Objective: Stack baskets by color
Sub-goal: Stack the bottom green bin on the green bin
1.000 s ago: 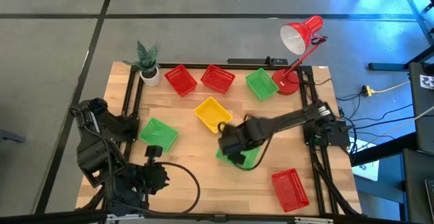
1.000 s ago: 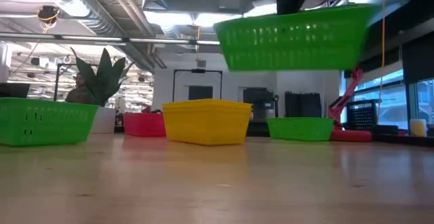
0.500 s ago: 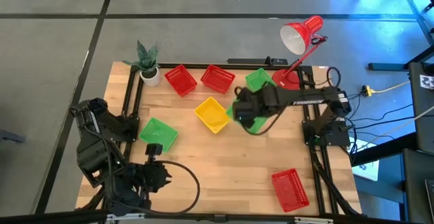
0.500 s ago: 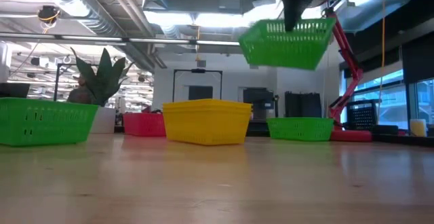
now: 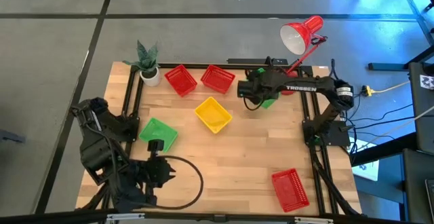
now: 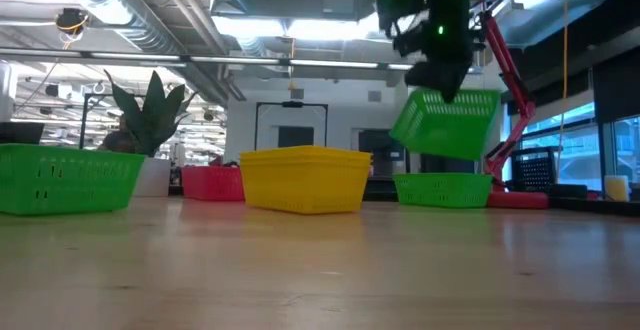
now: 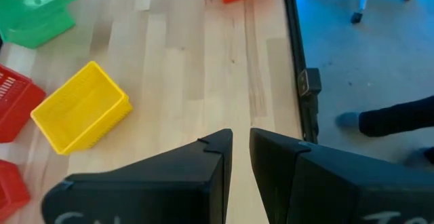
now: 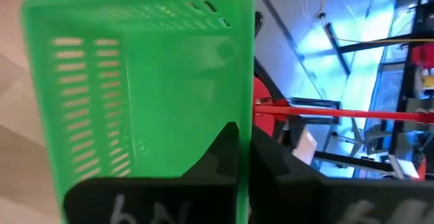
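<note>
Right gripper [image 6: 445, 78]: clamped on green basket [image 6: 447, 122], tilted, airborne | directly beneath: second green basket [image 6: 443, 189] | stacked: none visibly | red, yellow untouched

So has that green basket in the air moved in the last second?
Yes. The right tool carried the green basket from mid-table toward the red lamp, above another green basket.

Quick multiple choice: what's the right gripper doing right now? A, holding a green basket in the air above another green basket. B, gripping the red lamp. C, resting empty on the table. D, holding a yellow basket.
A: the right gripper is shut on a tilted green basket, hanging clear above the green basket on the table.
</note>
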Motion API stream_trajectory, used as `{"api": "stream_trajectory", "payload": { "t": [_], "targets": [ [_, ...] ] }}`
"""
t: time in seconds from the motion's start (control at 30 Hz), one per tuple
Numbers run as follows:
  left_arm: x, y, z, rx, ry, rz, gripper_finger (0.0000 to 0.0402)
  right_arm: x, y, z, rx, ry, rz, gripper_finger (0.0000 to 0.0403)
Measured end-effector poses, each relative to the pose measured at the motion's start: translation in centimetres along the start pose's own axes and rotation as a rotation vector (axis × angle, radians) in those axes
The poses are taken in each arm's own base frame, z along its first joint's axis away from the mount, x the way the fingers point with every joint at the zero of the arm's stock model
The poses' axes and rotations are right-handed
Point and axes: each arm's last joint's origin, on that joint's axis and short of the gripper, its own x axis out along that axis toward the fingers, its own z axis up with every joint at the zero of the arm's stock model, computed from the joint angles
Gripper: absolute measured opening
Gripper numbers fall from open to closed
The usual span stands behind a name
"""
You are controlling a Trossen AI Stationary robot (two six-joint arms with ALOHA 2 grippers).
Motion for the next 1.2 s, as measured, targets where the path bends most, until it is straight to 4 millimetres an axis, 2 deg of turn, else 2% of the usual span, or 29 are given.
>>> {"api": "stream_trajectory", "payload": {
  "t": [0.17, 0.4, 0.53, 0.83, 1.2],
  "targets": [
    [0.4, 0.5, 0.4, -0.016, 0.0, 0.016, 0.0043, 2.5, -0.1, 0.6, -0.006, -0.002, 0.007, 0.0004],
    [0.8, 1.1, 0.8, -0.036, 0.001, 0.035, 0.0043, 4.0, -1.1, 1.4, -0.036, 0.014, 0.004, 0.0004],
    [0.9, 1.2, 0.9, -0.035, 0.002, 0.038, 0.0043, 4.1, -1.4, 1.6, -0.05, 0.018, 0.009, 0.0004],
    [0.9, 1.2, 0.9, -0.034, 0.003, 0.036, 0.0043, 2.7, -2.3, 2.9, -0.067, -0.028, 0.053, 0.0004],
    [0.9, 1.2, 0.9, -0.042, 0.0, 0.035, 0.0043, 5.1, -2.3, 3.5, -0.06, -0.038, 0.146, 0.0004]
  ]
}}
